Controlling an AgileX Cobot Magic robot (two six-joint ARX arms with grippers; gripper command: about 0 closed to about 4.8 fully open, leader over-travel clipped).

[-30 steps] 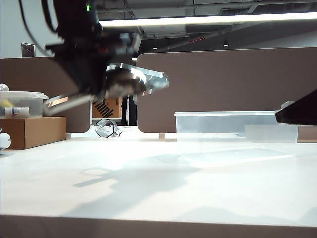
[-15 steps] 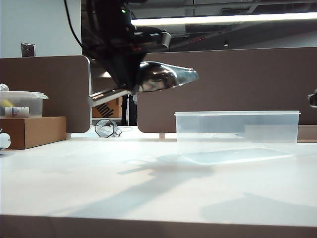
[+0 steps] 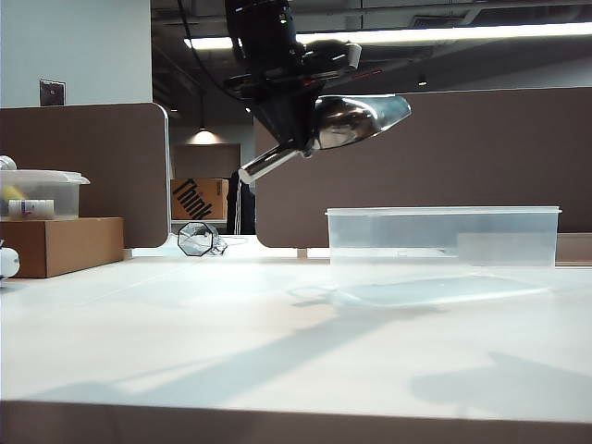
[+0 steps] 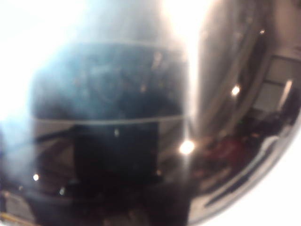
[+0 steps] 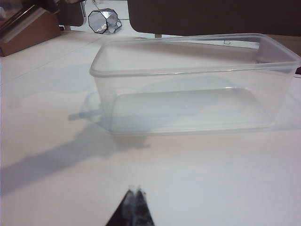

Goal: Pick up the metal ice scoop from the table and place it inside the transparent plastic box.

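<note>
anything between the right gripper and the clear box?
Nothing. In the right wrist view only bare table lies between the shut right gripper and the empty box.

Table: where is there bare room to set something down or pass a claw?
The table is bare across the front and middle, left of the transparent plastic box. The box itself is empty. The left claw holds the metal ice scoop above it. The right claw is shut near the box. Clutter: cardboard box and lidded container at the far-left edge.

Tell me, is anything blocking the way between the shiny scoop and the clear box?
Nothing visible does. The left gripper holds the metal ice scoop in the air, above the transparent plastic box, whose top is open and looks empty.
</note>
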